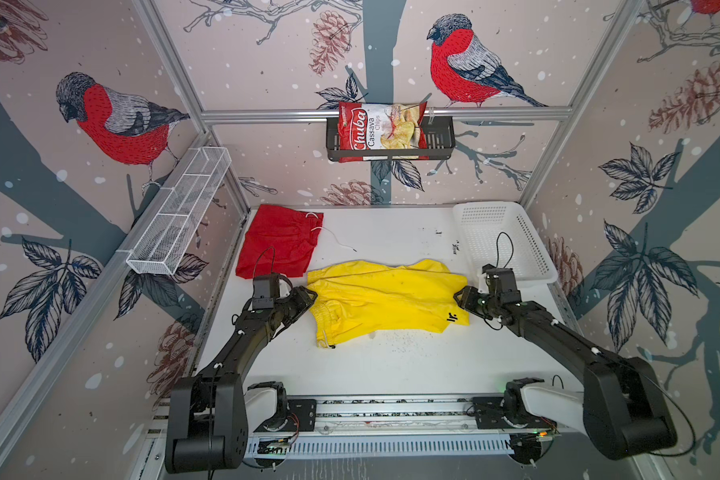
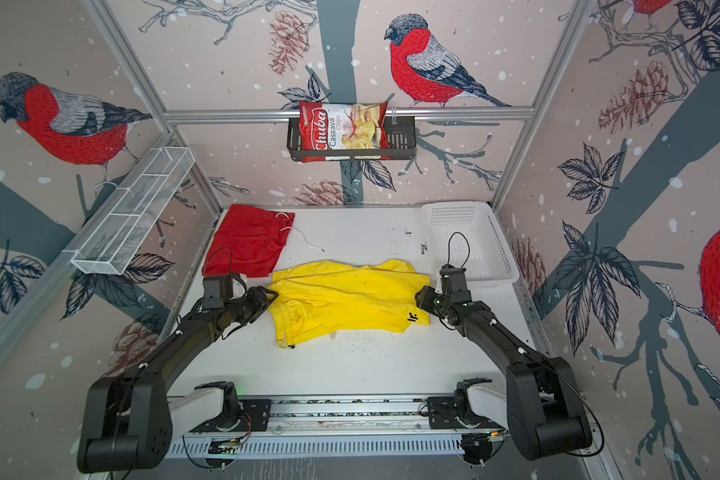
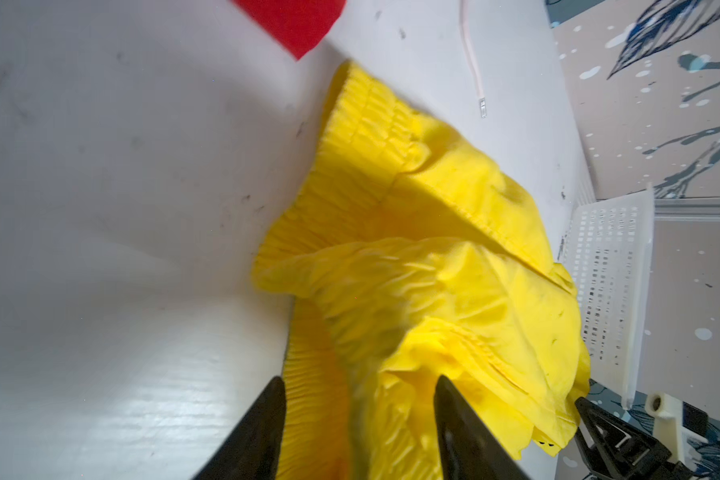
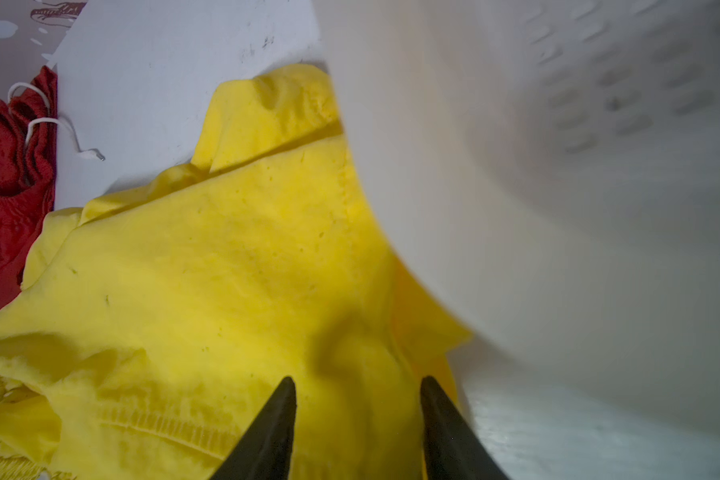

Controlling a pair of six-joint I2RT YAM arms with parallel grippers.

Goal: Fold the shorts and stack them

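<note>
The yellow shorts (image 1: 383,299) (image 2: 346,295) lie crumpled across the middle of the white table, waistband to the left and a small black mark near the right edge. The red shorts (image 1: 277,243) (image 2: 246,241) lie flat at the back left, with a white drawstring trailing out. My left gripper (image 1: 308,297) (image 3: 360,380) is at the yellow pair's left edge, jaws apart over the gathered waistband (image 3: 366,137). My right gripper (image 1: 460,297) (image 4: 358,379) is at its right edge, jaws apart over the yellow fabric (image 4: 225,257). Neither gripper pinches the cloth.
A white perforated basket (image 1: 504,241) (image 4: 558,166) stands at the back right, just behind my right gripper. A white wire rack (image 1: 179,212) hangs on the left wall. A black shelf (image 1: 437,143) on the back wall holds a red chips bag (image 1: 375,129).
</note>
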